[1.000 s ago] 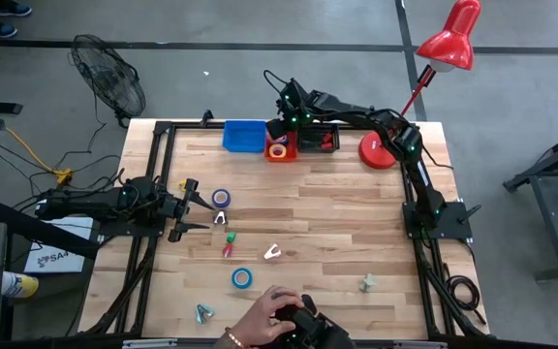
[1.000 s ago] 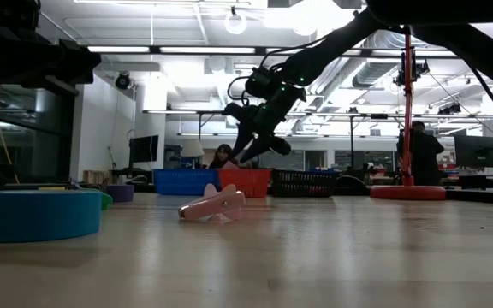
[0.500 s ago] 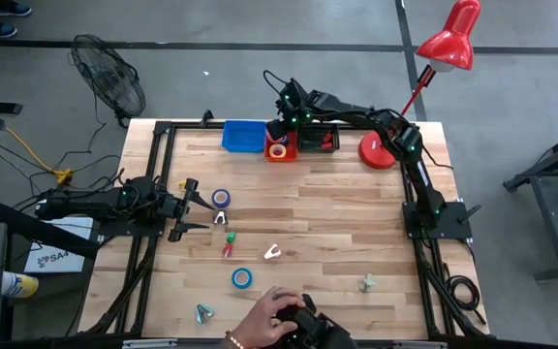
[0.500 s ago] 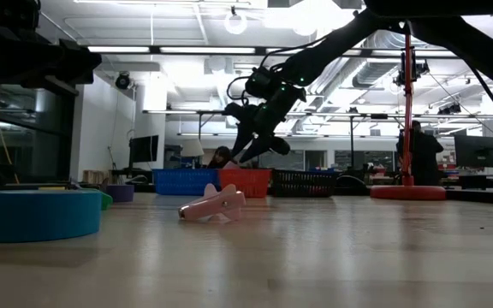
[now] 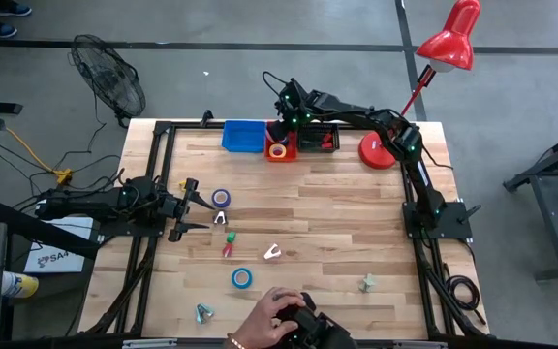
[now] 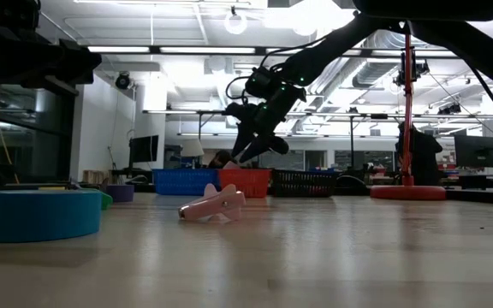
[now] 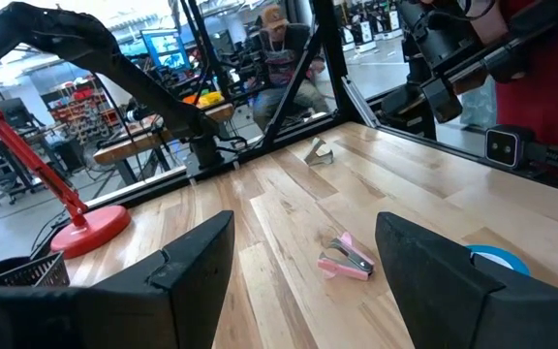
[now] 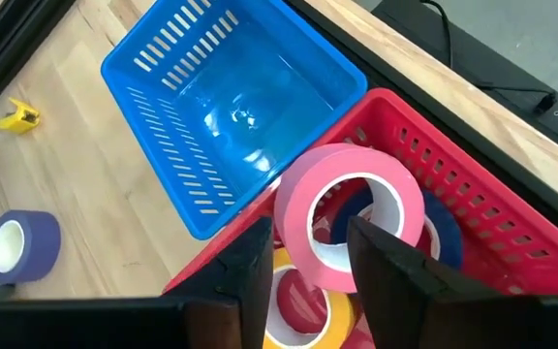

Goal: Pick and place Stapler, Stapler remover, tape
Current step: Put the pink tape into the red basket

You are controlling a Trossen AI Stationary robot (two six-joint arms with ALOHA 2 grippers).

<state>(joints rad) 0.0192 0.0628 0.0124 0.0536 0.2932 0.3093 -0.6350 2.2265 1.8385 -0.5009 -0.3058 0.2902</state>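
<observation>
Wooden counter [image 5: 337, 213] w/ bins along the far edge, lab room behind. Almost nothing has shifted in the last sec: right pincer [image 8: 310, 254] still hangs over the red bin [image 8: 473, 208], fingers partway closed on a pink tape roll [image 8: 349, 215], w/ a yellow roll [image 8: 298, 308] and a blue one already in that bin; blue bin [image 8: 231, 107] just beside looks empty. Seems the drop is about to happen, not done yet. Left pincer [image 7: 303, 276] waits spread wide, holding nothing, at the counter's left side near a purple tape roll [image 5: 221, 198]. Still out on the counter: a blue tape roll [image 5: 241, 278] and pink staple remover [image 7: 345, 259]. A person's hand [image 5: 271, 315] is at the near edge.
</observation>
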